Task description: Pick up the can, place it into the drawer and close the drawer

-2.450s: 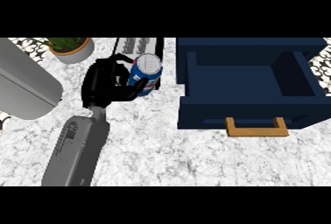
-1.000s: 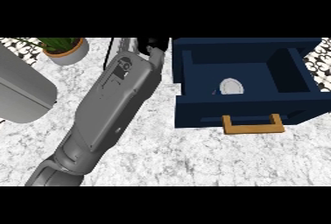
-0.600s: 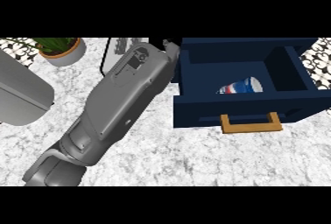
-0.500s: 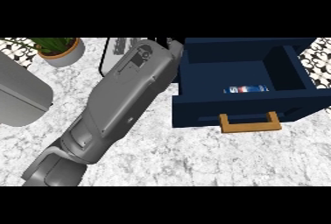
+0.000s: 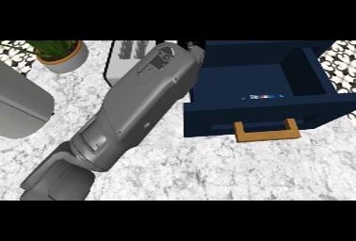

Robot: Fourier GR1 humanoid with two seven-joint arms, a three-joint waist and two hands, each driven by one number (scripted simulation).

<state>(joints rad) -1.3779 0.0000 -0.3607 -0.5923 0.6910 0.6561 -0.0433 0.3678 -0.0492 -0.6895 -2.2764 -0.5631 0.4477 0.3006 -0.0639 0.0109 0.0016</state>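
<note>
**Left hand (image 5: 191, 45) beside the drawer, can inside**

Left hand shows only as a black sliver past its forearm; whether it is spread or closed, I cannot tell. The can (image 5: 264, 97) lies in the open drawer (image 5: 222, 117). 2 of 3 steps look done; closing remains.

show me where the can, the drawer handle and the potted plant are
can (image 5: 262, 97), head view, its visible label sliver
drawer handle (image 5: 268, 136), head view, its lower bar
potted plant (image 5: 68, 62), head view, the pot's wall
</note>
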